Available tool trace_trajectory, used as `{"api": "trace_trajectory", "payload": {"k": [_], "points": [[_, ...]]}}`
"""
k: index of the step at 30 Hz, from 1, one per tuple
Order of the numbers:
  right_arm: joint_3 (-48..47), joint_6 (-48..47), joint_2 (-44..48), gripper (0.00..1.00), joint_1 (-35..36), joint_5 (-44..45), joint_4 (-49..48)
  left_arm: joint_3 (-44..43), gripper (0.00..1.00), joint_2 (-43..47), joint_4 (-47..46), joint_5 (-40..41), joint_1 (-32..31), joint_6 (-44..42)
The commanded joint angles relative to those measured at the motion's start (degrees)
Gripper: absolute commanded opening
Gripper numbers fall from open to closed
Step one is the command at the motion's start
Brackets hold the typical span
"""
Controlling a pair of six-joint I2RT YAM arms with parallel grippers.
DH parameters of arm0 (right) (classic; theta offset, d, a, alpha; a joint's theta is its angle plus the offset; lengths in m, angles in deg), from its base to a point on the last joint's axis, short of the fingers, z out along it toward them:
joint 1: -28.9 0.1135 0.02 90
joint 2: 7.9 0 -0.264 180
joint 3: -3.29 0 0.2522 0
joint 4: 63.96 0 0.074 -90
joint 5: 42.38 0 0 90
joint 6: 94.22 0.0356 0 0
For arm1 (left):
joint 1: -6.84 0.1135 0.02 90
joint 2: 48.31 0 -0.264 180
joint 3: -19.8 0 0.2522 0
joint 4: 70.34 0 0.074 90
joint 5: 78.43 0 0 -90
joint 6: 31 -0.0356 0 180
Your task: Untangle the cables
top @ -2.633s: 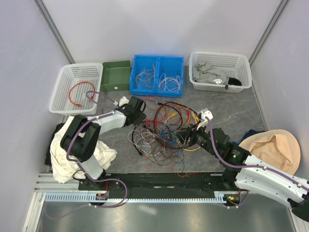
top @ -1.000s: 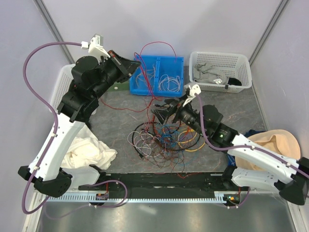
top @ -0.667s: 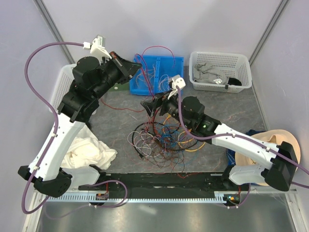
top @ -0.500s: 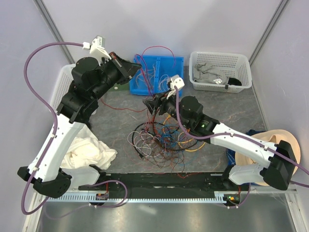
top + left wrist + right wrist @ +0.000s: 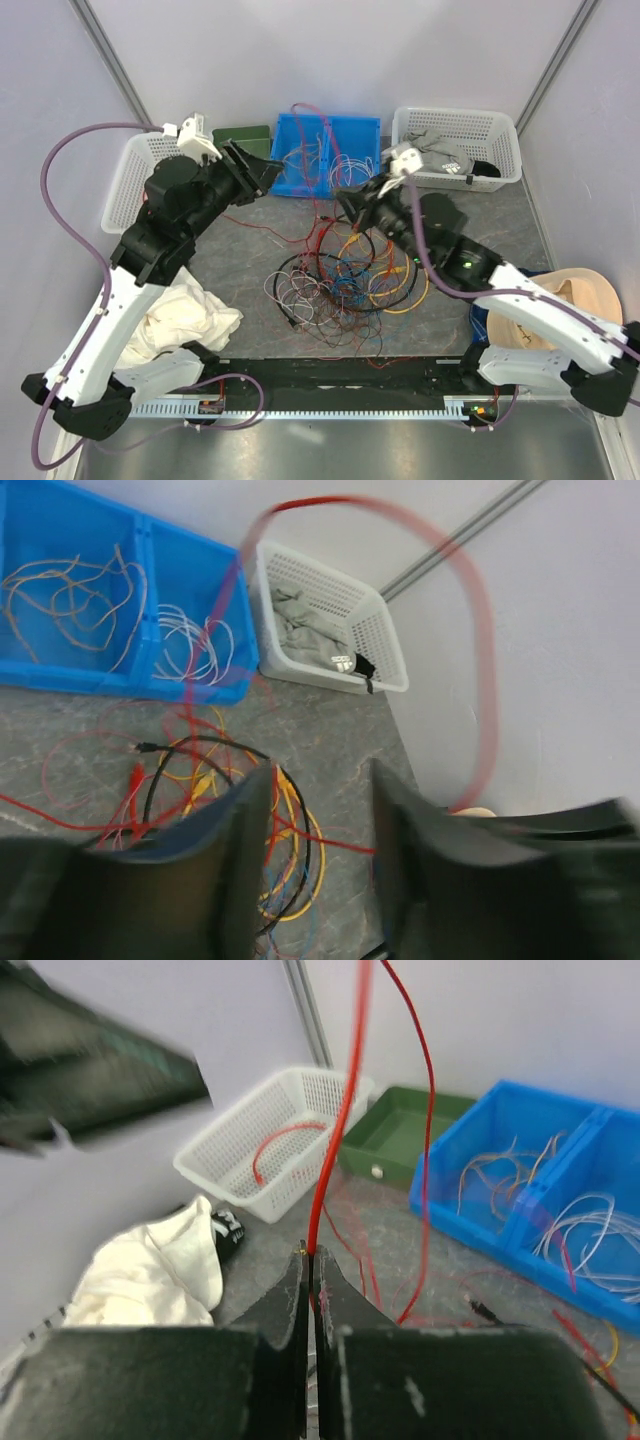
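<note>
R tool (image 5: 312,1257) nips red cable (image 5: 345,1110), L tool (image 5: 320,777) spread over cable pile (image 5: 200,765)

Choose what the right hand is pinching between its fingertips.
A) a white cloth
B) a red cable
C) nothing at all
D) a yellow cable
B: in the right wrist view, the right hand is shut on a thin red cable that rises from between its fingertips.

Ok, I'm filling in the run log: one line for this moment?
left gripper open | right gripper shut on red cable | cable pile tangled on table
</note>
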Motion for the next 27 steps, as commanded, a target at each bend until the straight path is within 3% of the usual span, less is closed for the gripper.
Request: {"api": "trace_trajectory", "payload": {"k": [1,3,5,6,11,12,15,18,21,27], "points": [[-10.0,-1.6,6.4,0.00,0.3,2.4,7.6,7.6,0.61,5.9,-2.4,3.8,-0.4,-2.9],[-14.0,-1.9,6.9,0.00,0.3,2.7,11.2,10.2,0.75,7.8,-2.5,4.5,-0.4,-2.6],[-16.6,-1.9,6.6,0.00,0.3,2.8,13.0,13.9,0.81,10.2,-3.2,4.6,-0.4,-2.9],[-18.9,-2.0,6.4,0.00,0.3,2.3,14.5,15.2,0.90,11.0,-3.6,4.6,-0.4,-3.1],[-26.3,0.5,3.5,0.00,0.3,-0.8,18.3,28.9,0.98,17.7,-16.0,-0.4,-0.4,-4.8],[-28.6,1.0,2.9,0.00,0.3,-1.6,19.2,31.6,0.99,20.1,-24.2,-2.3,-0.4,-4.8],[-33.1,3.1,0.9,0.00,0.3,-3.5,21.1,44.8,1.00,23.7,-42.7,-6.2,-0.4,-4.9],[-38.0,4.6,-1.3,0.00,0.3,-4.2,24.3,51.9,0.99,24.3,-59.0,-9.9,-0.4,-5.7],[-42.8,6.2,-3.5,0.00,0.3,-4.7,27.7,54.8,1.00,22.6,-68.2,-15.1,-0.6,-9.3],[-48.8,9.4,-6.9,0.00,0.3,-6.3,32.1,56.4,0.99,17.3,-76.6,-18.6,-3.9,-18.2]]}}
